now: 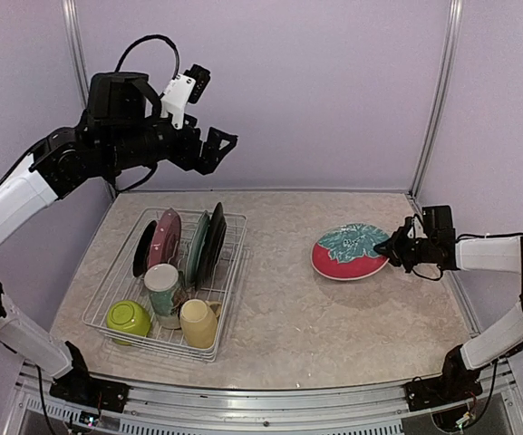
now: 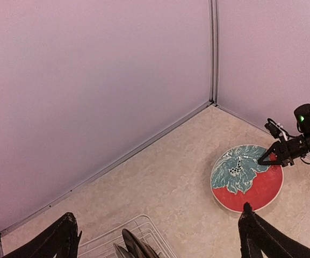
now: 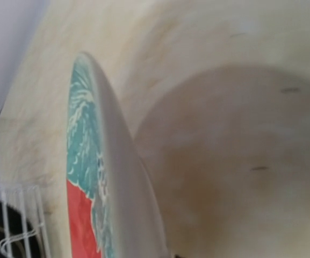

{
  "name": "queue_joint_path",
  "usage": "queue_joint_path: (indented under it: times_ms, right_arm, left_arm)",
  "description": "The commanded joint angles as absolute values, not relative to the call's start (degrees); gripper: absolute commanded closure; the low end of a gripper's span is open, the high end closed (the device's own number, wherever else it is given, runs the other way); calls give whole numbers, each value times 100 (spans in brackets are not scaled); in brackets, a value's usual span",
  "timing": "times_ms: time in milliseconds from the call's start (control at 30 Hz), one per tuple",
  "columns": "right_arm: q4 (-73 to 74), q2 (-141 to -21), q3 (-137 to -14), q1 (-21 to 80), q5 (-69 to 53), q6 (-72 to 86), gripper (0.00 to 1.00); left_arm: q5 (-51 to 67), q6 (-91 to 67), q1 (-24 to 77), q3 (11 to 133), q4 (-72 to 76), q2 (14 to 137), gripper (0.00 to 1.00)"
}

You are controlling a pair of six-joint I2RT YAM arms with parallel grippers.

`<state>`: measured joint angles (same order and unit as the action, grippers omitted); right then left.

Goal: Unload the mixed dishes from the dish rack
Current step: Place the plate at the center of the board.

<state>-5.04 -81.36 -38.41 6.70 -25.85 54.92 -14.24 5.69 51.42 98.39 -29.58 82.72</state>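
Observation:
The dish rack [image 1: 232, 265] stands on the left of the table. In it are a black plate [image 1: 142, 250], a pink plate [image 1: 165, 237], a green plate [image 1: 197, 248] and another dark plate [image 1: 213, 241], all upright. A white floral mug [image 1: 162, 288], a pale yellow mug [image 1: 198, 323] and a lime-green bowl [image 1: 128, 319] sit at its front. My left gripper [image 1: 217, 148] hangs open high above the rack's back, holding nothing. My right gripper [image 1: 394, 246] is shut on the right rim of a red plate with a teal leaf [image 1: 347, 254], low at the table.
Purple walls close off the back and both sides. In the left wrist view the rack's far corner [image 2: 139, 223] shows between the spread fingers [image 2: 64, 236], with the red plate [image 2: 246, 177] and the right gripper [image 2: 270, 157] beyond.

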Motion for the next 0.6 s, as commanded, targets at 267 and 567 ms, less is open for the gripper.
queue_joint_path:
  times_ms: [267, 567]
  right_arm:
    - [-2351, -8106, -3160, -610, -3391, 5595, 100]
    - [-2846, -8745, -3494, -896, -3001, 5528, 100]
  left_arm:
    - [-508, -454, 4046, 8263, -2340, 7214, 1]
    - [-903, -219, 4019, 8077, -2215, 7230, 1]
